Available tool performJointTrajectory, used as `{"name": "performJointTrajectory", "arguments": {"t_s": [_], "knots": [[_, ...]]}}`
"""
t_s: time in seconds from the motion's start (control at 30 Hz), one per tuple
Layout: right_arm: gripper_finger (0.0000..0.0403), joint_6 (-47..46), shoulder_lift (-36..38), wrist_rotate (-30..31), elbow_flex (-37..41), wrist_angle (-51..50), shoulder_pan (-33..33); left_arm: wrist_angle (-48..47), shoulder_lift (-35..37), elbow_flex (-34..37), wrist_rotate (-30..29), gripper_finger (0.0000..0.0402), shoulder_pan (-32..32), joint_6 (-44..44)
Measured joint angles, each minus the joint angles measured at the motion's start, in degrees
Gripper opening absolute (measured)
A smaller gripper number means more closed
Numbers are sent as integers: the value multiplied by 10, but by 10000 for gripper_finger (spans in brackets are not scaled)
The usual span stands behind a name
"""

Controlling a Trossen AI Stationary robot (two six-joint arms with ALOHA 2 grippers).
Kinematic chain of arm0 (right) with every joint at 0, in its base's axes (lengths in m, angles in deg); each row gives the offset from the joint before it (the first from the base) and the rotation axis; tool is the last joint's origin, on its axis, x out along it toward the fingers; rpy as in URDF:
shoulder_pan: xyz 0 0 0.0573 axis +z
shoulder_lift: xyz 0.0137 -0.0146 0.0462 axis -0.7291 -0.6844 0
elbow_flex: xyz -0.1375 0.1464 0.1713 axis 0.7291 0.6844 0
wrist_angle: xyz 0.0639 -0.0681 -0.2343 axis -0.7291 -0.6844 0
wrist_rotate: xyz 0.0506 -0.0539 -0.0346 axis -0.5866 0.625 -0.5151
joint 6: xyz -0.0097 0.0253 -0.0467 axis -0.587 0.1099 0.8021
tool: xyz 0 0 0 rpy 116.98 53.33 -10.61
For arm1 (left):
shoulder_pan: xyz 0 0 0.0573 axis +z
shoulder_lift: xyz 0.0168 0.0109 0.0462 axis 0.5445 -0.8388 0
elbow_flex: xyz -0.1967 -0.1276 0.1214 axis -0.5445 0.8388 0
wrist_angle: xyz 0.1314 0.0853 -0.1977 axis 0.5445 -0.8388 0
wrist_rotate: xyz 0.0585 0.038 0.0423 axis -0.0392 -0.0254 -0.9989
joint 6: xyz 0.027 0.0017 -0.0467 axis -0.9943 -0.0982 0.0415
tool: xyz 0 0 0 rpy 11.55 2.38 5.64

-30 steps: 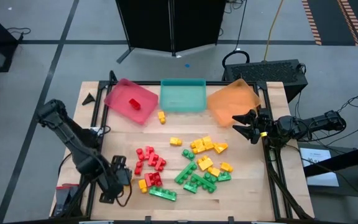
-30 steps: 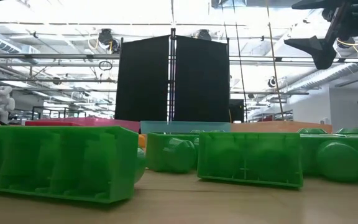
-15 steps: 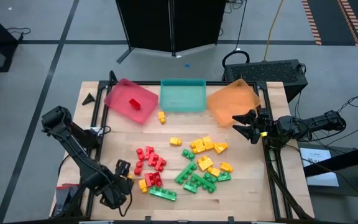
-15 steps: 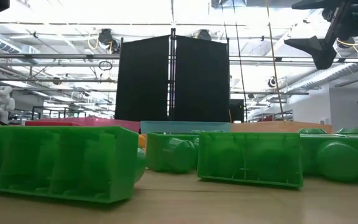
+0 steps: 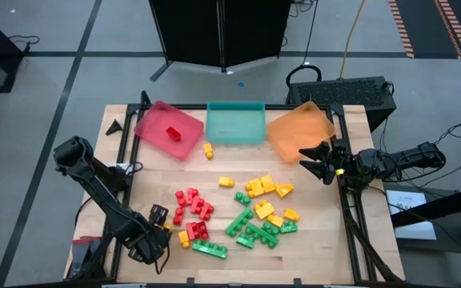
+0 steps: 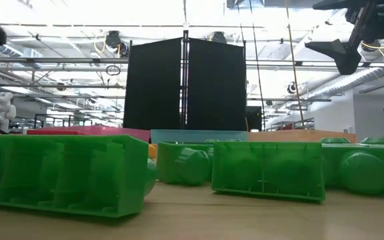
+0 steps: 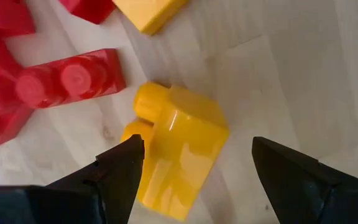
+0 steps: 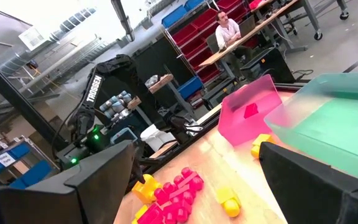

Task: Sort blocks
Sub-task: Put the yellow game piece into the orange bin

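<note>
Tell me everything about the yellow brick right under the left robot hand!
The yellow brick is a small, shiny plastic toy block with round studs sticking out of one end. It lies tipped on its side on the pale wooden table, near the front left of the pile. The left gripper hangs right above it, open, one finger on each side, not squeezing it yet. A red brick lies just beside its studs; whether they touch is unclear.
</note>
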Motion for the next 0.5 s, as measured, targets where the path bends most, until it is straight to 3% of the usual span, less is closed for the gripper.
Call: {"name": "performJointTrajectory", "arguments": {"t_s": [0.33, 0.5], "knots": [[343, -18, 0, 2, 0, 0, 0, 87, 3, 93, 0, 301, 27, -17], [343, -32, 0, 2, 0, 0, 0, 98, 2, 109, 18, 265, 37, -26]]}}
